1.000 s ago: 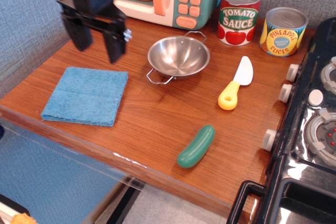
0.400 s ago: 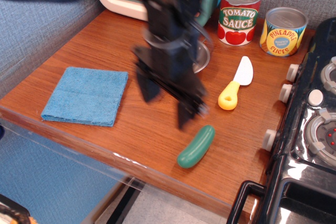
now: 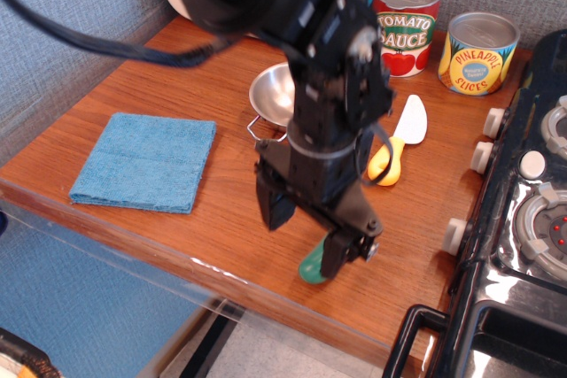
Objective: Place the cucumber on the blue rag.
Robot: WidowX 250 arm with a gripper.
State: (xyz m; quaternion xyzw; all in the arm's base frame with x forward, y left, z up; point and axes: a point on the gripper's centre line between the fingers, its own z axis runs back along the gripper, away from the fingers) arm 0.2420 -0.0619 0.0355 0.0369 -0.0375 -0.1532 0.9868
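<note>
The green cucumber (image 3: 310, 270) lies near the front edge of the wooden counter; only its lower left end shows, the rest is hidden behind my gripper. My gripper (image 3: 304, 243) is open, its two black fingers (image 3: 273, 204) spread and pointing down right over the cucumber. I cannot tell whether the fingers touch it. The light-blue rag (image 3: 146, 161) lies flat and bare at the left of the counter, well apart from the gripper.
A steel bowl (image 3: 268, 95) sits behind the arm, partly hidden. A yellow-handled white toy knife (image 3: 411, 120) lies to the right. A tomato sauce can (image 3: 405, 24) and a pineapple can (image 3: 477, 52) stand at the back. A black toy stove (image 3: 532, 192) borders the right side.
My gripper swept from above the rag's far corner across the counter to the right and down, and now stands over the cucumber. The cucumber, rag, bowl and knife have not moved.
</note>
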